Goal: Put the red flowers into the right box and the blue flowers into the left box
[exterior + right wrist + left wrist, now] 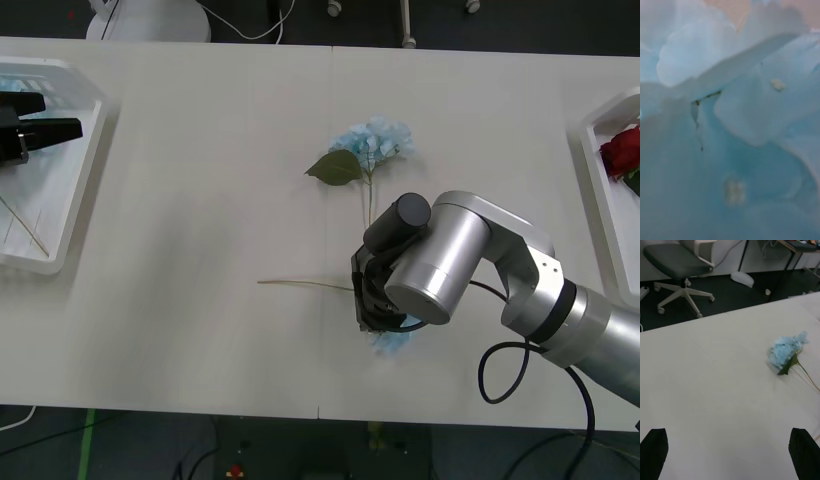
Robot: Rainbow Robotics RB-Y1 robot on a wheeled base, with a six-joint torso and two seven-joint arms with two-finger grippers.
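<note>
Pale-blue petals of a blue flower (733, 123) press right against the right wrist camera. The right gripper (380, 318) sits down on this flower head near the worktop's (180, 300) front edge; jaw state cannot be told. A second blue flower (372, 142) lies mid-worktop. Left gripper (40, 133), jaws open, hovers over the left box (85, 160). A red flower (622, 150) lies in the right box (592, 175).

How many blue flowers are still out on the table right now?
2: one blue flower lies mid-table; another blue flower sits under the right gripper, mostly covered. The arm may hide more.
</note>
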